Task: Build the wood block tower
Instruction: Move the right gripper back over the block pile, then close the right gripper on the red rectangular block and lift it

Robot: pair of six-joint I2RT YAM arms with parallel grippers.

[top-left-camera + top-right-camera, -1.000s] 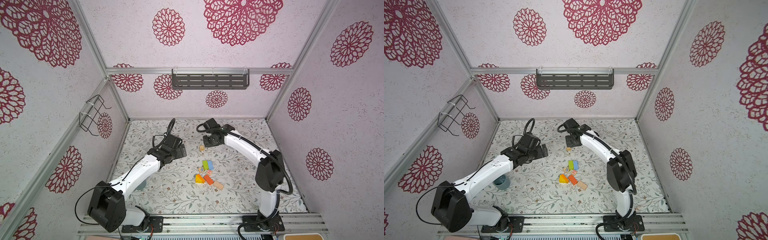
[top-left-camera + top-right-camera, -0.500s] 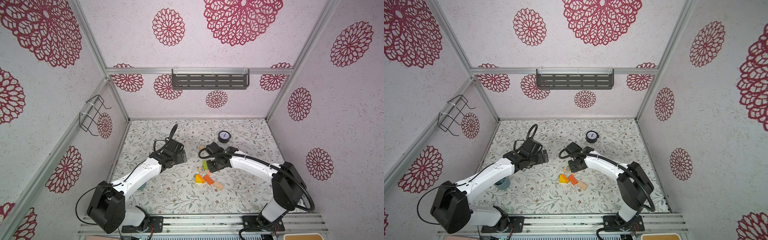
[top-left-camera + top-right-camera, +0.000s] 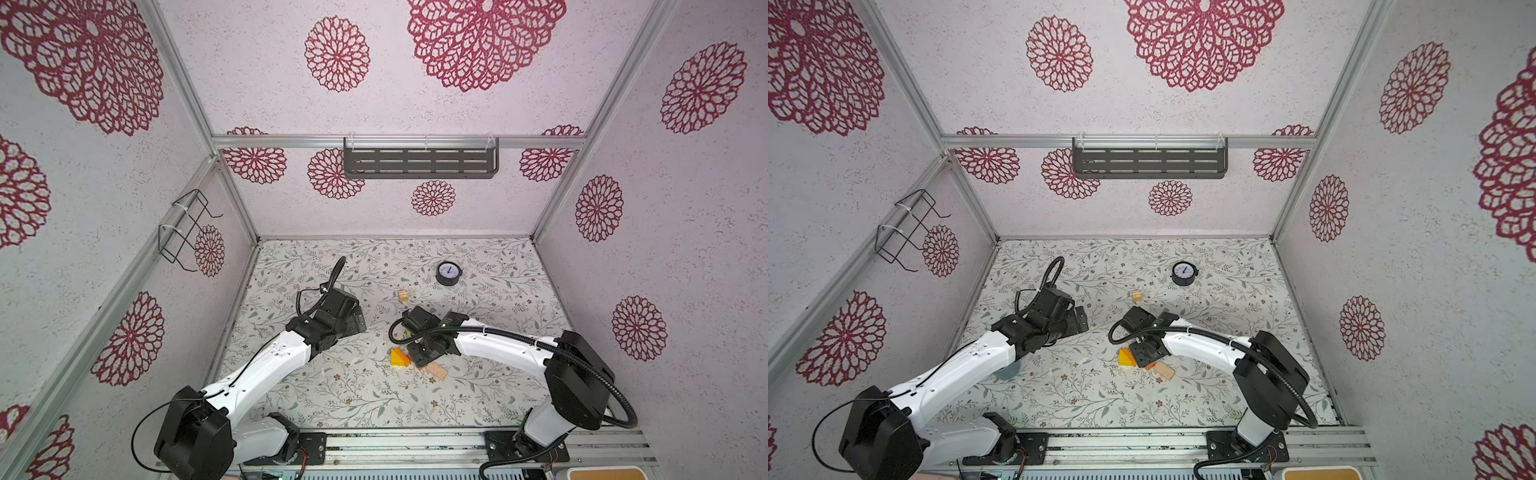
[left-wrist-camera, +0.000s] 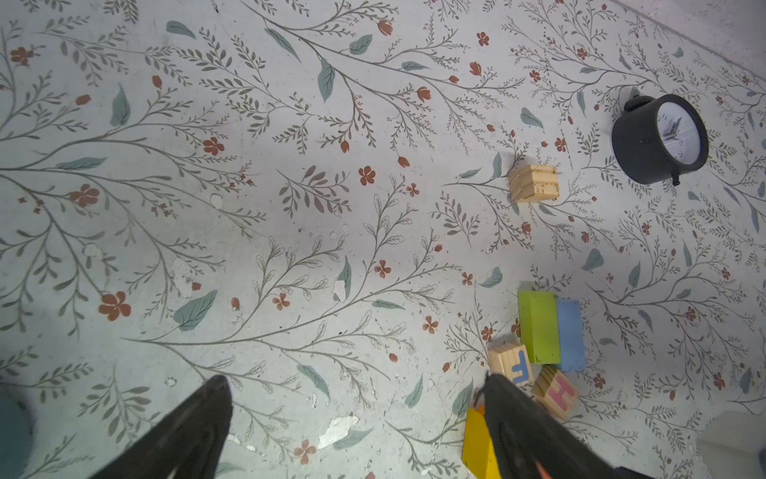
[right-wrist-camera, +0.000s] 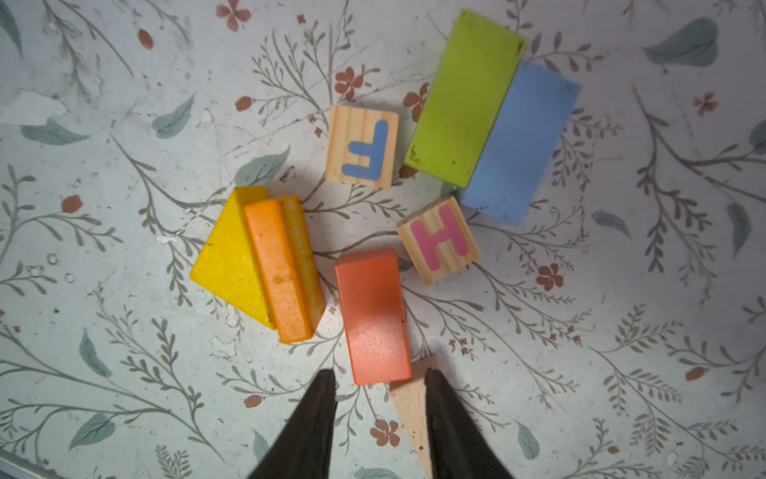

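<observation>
Right wrist view: all the wood blocks (image 5: 375, 290) lie flat and loose on the floral table (image 5: 124, 124), so the tower looks not yet begun; the step in hand is picking a first piece. The right gripper (image 5: 378, 373) hangs over the cluster, jaws parted a little, holding nothing. The green brick (image 5: 464, 99) and blue brick (image 5: 520, 141) lie touching, farthest from it; the orange-red brick (image 5: 371, 331) ends just ahead of its fingertips; the tan brick (image 5: 410, 408) runs partly under one finger. The yellow wedge (image 5: 228, 265) touches the orange wedge (image 5: 277, 269); the F cube (image 5: 361, 145) and H cube (image 5: 438, 240) sit between these and the bricks. The next move likely calls for centring over one brick, widening and descending. In the left wrist view the left gripper (image 4: 355, 379) is spread wide and empty near the cluster; a lone cube (image 4: 534, 182) sits apart, near the clock (image 4: 638, 141).
</observation>
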